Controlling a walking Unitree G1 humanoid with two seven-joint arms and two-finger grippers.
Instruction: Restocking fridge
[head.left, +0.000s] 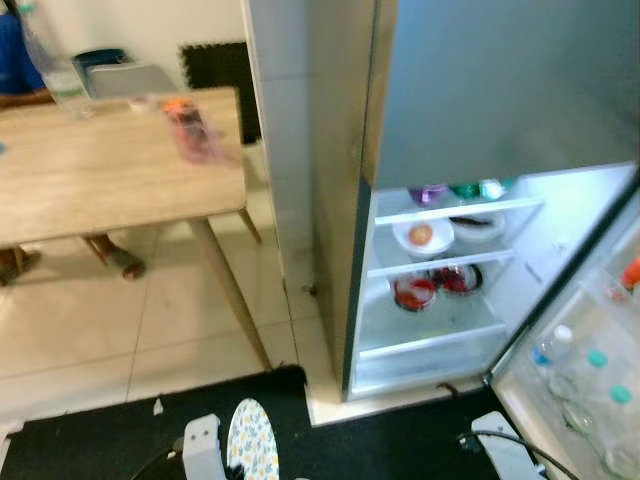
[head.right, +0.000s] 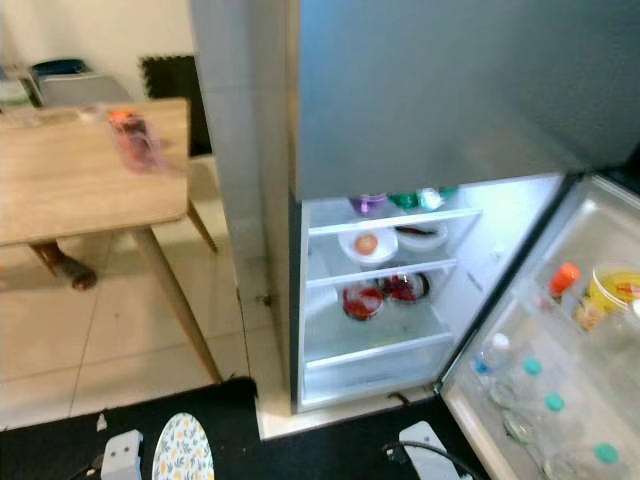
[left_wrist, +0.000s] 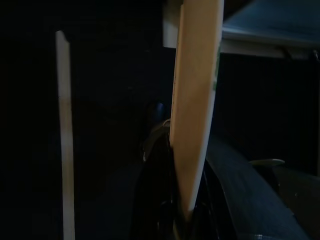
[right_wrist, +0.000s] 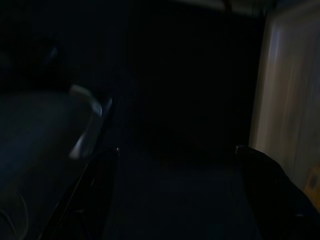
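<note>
Left pincer (left_wrist: 187, 210) clamped on floral plate (head.left: 252, 440), low at 7 o'clock. Right pincer (right_wrist: 175, 200) spread, holding nothing. Fridge (head.left: 450, 290) open at 3 o'clock.

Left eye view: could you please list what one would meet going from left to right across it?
Wooden table → pink packet on the table's right end → tiled pillar → open fridge with dishes on its shelves → fridge door holding bottles.
</note>
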